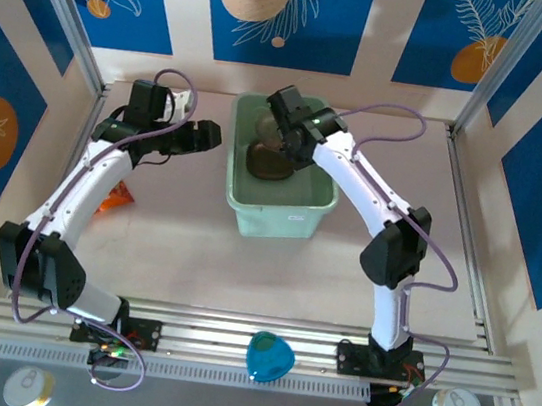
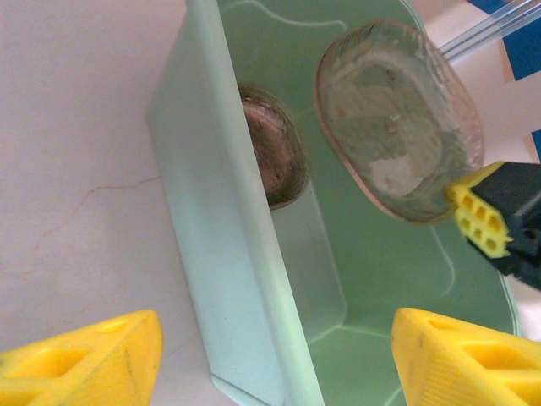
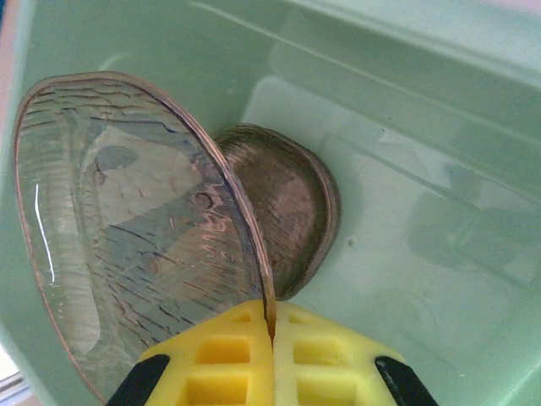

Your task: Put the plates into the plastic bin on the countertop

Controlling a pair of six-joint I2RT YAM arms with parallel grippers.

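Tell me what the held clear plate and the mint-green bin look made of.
Rounded-square translucent plate in the right end effector: likely thin clear plastic, glossy; bin shows through, ribbed edge. Pale mint-green rectangular bin: probably moulded plastic, smooth semi-matte, soft reflections, rounded corners.

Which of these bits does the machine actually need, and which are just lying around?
Job: mint bin; brown plates inside it; clear plate pinched by the right end effector.
Lying about: orange packet; blue object.

Brown plates (image 2: 275,148) half hidden behind bin wall (image 2: 215,237), qty unclear.
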